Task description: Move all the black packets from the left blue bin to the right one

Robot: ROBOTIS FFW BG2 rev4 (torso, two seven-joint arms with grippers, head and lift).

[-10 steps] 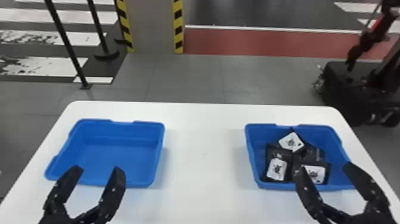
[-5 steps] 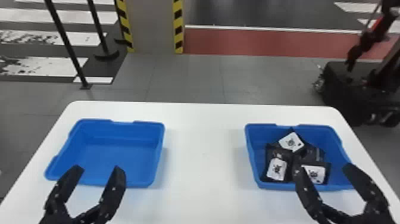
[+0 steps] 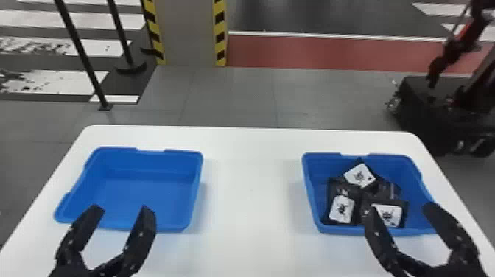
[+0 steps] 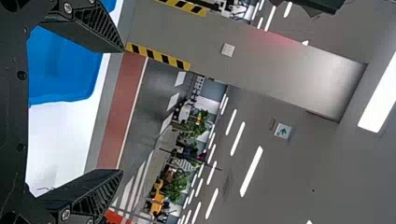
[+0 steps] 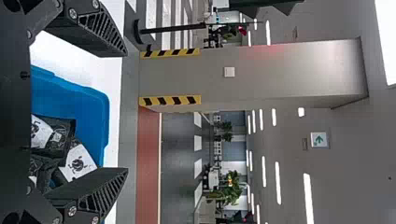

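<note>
In the head view my left gripper (image 3: pixel 119 210) stands open over the near edge of the left blue bin (image 3: pixel 147 195), whose floor is bare. My right gripper (image 3: pixel 401 208), also open, is at the near side of the right blue bin (image 3: pixel 416 191). Several black packets (image 3: pixel 342 210) with white labels lie piled in that right bin. The left wrist view has the left gripper (image 4: pixel 122 109) with its fingers wide apart and nothing between them. Seen from the right wrist, the right gripper (image 5: pixel 127 112) is apart from the packets (image 5: pixel 77 161).
Both bins stand on a white table (image 3: pixel 250 206), with a wide gap between them. Beyond the table are a pillar (image 3: pixel 189 33), black posts (image 3: pixel 83 55) and a dark machine (image 3: pixel 442 110) on the floor at the right.
</note>
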